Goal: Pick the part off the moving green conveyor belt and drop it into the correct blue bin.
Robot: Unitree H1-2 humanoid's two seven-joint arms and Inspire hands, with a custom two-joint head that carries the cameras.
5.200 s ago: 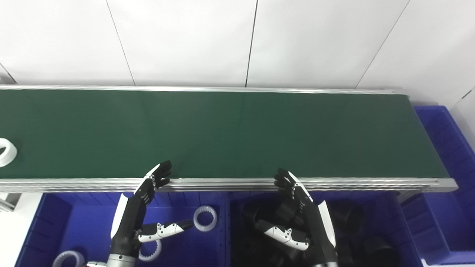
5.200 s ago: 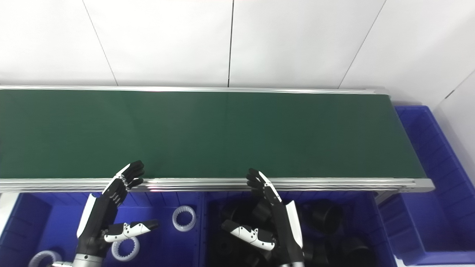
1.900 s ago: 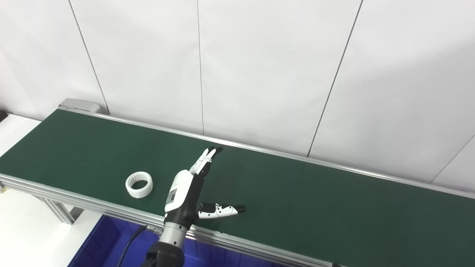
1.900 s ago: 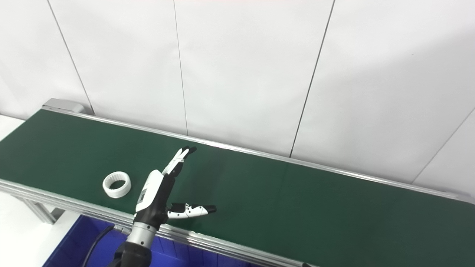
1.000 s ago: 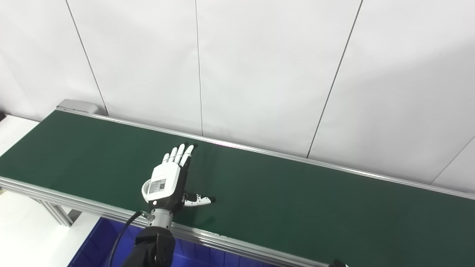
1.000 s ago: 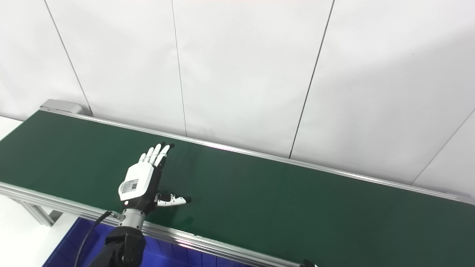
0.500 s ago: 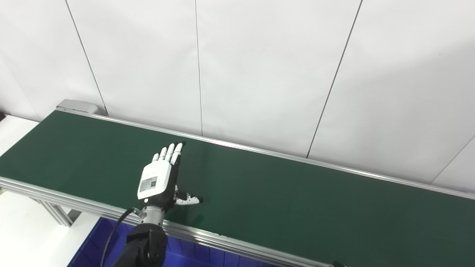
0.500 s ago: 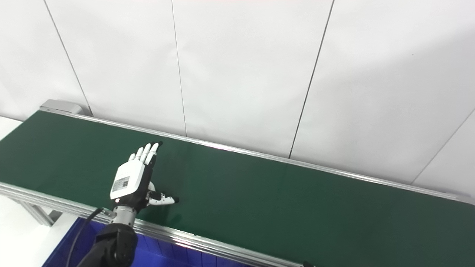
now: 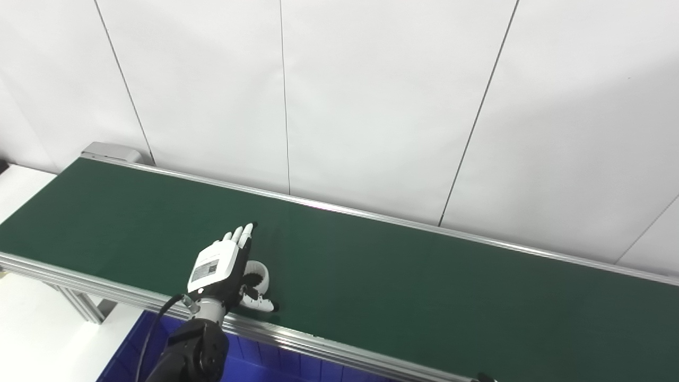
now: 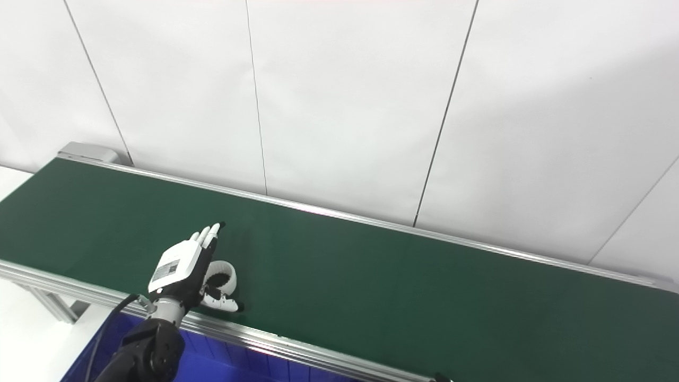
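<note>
**Pick barely begun — part not yet lifted**

The left hand lay over the white ring part on the green conveyor belt, near the bench's front-left edge, fingers spread — no grip visible. Lifting and dropping into the blue bin remained. The right hand was out of view but for a tip.

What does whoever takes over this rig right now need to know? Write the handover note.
Left hand: over the white ring part on the green belt, fingers extended, thumb by the ring; not clearly gripped.
Right hand: only a tip shows at the bottom edge; state unknown.
Blue bin: just a sliver below the near rail.
Done: hand reached the ring.
Left: close on it, lift, drop in the correct bin.
</note>
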